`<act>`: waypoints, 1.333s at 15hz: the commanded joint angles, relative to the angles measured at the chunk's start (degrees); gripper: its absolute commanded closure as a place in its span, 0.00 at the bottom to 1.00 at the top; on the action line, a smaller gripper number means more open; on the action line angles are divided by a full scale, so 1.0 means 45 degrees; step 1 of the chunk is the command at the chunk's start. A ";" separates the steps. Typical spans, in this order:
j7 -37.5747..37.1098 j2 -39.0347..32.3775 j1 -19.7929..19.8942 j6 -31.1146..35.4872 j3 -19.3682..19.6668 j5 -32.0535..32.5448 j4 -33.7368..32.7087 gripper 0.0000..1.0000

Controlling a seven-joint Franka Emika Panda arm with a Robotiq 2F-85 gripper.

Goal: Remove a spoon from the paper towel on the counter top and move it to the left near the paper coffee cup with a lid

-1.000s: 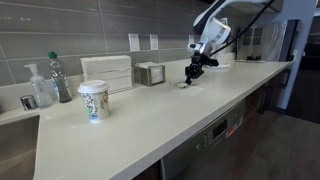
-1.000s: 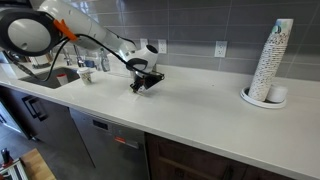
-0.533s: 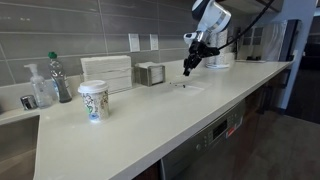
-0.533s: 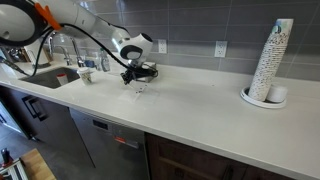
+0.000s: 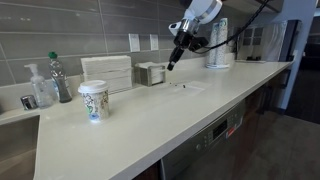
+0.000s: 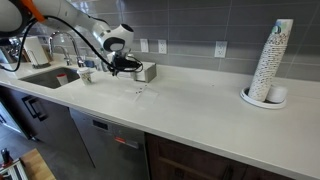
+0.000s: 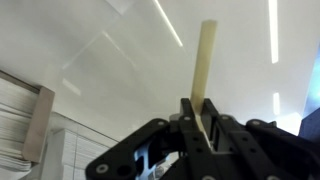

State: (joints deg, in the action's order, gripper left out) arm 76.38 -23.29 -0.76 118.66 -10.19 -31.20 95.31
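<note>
My gripper (image 5: 179, 45) is shut on the spoon (image 5: 172, 61), a slender pale cream stick that hangs from the jaws well above the counter top (image 5: 150, 125). In the wrist view the spoon (image 7: 205, 60) sticks out between the shut fingers of the gripper (image 7: 200, 112). The paper towel (image 5: 186, 86) lies flat on the counter, below and to the right of the gripper, with tiny dark bits on it. The paper coffee cup with a lid (image 5: 93, 101) stands far to the left. In both exterior views the gripper (image 6: 124, 67) is over the back of the counter.
A white ribbed napkin stack (image 5: 106, 72) and a small box (image 5: 151, 74) stand against the tiled wall. Bottles (image 5: 59, 78) and a sink (image 6: 45, 78) are at the cup's end. A tall stack of white cups (image 6: 271, 62) stands at the other end.
My gripper has risen off the paper towel with the spoon in it and moved left, towards the box and the cup.
</note>
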 commanded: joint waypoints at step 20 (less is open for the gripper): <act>-0.8357 -0.0929 -0.3430 0.5124 -0.0965 0.3157 0.0566 0.96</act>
State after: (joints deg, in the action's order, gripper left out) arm 49.12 -25.69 -13.05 137.20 -15.20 -23.24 97.92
